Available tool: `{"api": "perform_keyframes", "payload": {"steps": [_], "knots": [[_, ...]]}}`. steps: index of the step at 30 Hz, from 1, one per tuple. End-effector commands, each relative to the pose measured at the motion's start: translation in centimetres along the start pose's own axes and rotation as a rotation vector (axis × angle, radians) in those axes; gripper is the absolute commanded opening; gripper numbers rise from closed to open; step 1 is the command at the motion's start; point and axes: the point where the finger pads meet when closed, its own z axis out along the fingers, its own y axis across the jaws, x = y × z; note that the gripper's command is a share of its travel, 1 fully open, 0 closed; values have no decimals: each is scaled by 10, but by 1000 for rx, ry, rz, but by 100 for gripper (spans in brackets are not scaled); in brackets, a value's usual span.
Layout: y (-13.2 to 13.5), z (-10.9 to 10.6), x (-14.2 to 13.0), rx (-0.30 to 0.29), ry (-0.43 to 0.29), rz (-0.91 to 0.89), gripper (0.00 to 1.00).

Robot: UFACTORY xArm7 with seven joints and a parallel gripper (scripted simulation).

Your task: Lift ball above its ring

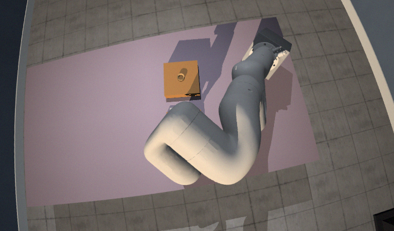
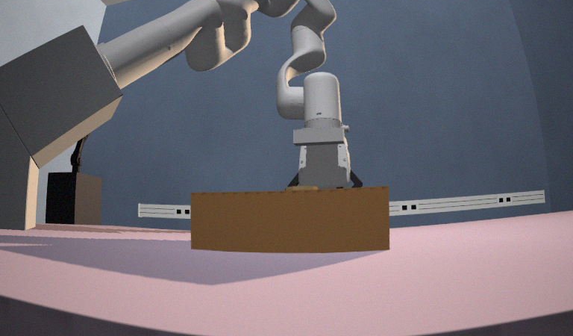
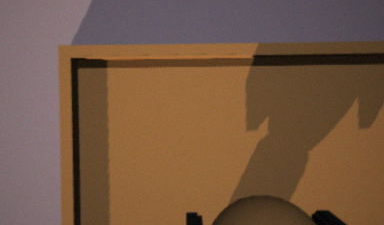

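Note:
In the wrist view a tan ball (image 3: 260, 211) shows at the bottom edge, over an orange box top with a dark inner rim (image 3: 75, 135). My gripper (image 3: 260, 219) (image 2: 324, 184) is shut on the ball, with a dark fingertip at each side of it. In the exterior view the gripper is down at the top edge of a brown box (image 2: 289, 222), which hides its fingertips and the ball. The ball's ring is hidden. In the overhead view my arm (image 1: 197, 141) covers the gripper and the ball.
A second orange box (image 1: 174, 84) with a bare tan ring (image 1: 182, 77) stands on the pink mat (image 1: 86, 123) just beyond the arm. A ring top (image 2: 301, 187) pokes above the brown box's edge. The robot base (image 1: 271, 41) is at the mat's far right corner.

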Motion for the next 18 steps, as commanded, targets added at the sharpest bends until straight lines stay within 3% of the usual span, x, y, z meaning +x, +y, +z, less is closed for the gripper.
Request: {"api": "perform_keyframes", "payload": {"steps": [1,4,18], "knots": [[-1,-14,0,1,0,-1,0],[1,-32,0,2,0,0,0],[1,-73,1,2,0,0,0]]}}
